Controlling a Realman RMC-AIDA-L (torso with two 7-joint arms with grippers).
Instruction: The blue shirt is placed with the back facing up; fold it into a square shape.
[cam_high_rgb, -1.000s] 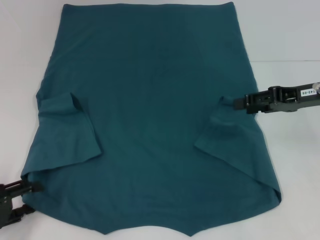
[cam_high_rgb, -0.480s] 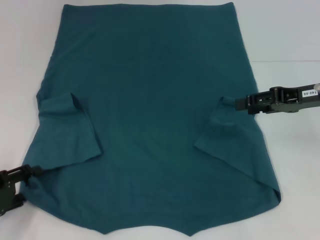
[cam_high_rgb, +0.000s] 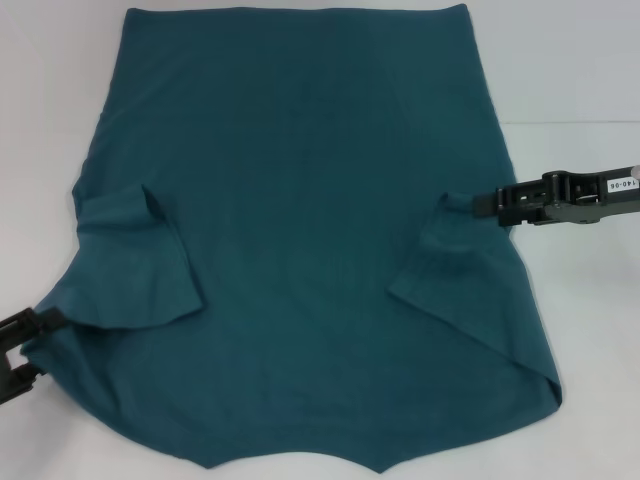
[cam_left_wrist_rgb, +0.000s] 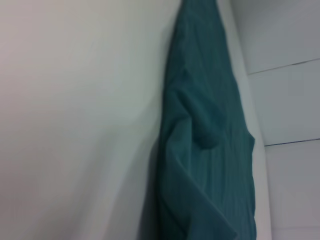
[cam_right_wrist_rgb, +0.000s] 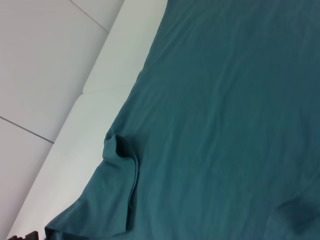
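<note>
The left gripper (cam_high_rgb: 35, 325) sits at the near left edge of the blue shirt (cam_high_rgb: 300, 230), its dark fingers touching the hem just below the folded-in left sleeve; whether they pinch the cloth cannot be told. The right gripper (cam_high_rgb: 485, 203) reaches in from the right, its tip meeting the fabric where the right sleeve is turned inward, and its opening cannot be told either. Only the head view shows both grippers. The left wrist view gives the shirt (cam_left_wrist_rgb: 205, 150) edge-on, rumpled along the white table (cam_left_wrist_rgb: 75, 125). The right wrist view shows the left sleeve fold as a small raised pleat on the shirt (cam_right_wrist_rgb: 225, 110). There is 1 shirt, 2 sleeves folded in, 2 grippers
</note>
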